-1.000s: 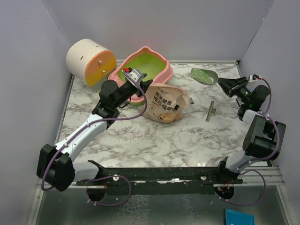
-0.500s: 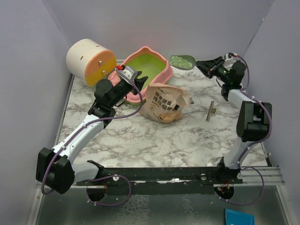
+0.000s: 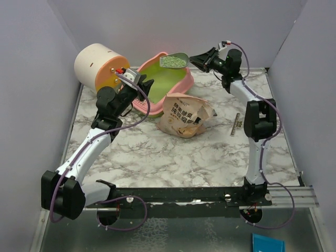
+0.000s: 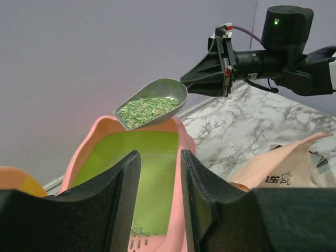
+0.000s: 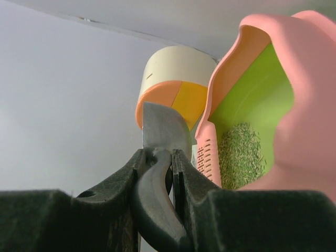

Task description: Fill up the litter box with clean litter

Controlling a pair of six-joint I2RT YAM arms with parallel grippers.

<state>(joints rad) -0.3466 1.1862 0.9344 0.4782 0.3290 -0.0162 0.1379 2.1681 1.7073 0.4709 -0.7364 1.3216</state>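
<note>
Carrying the loaded scoop [image 3: 175, 60], your right end effector [image 3: 197, 59], clenched on its handle, has swung across to above the litter box [image 3: 189, 79] far rim. The clean litter [image 3: 172, 62] is unpoured; tipping likely follows. Left end effector [image 3: 146, 85] stands released by the near rim.

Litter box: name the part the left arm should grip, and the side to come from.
Grip the litter box by its near slotted lip, from the robot's side, one of the left gripper's jaws inside and one outside. That lip looks thin enough for the open jaws, which point level above it. Avoid the far rim: the right gripper holds the loaded scoop above it.
</note>
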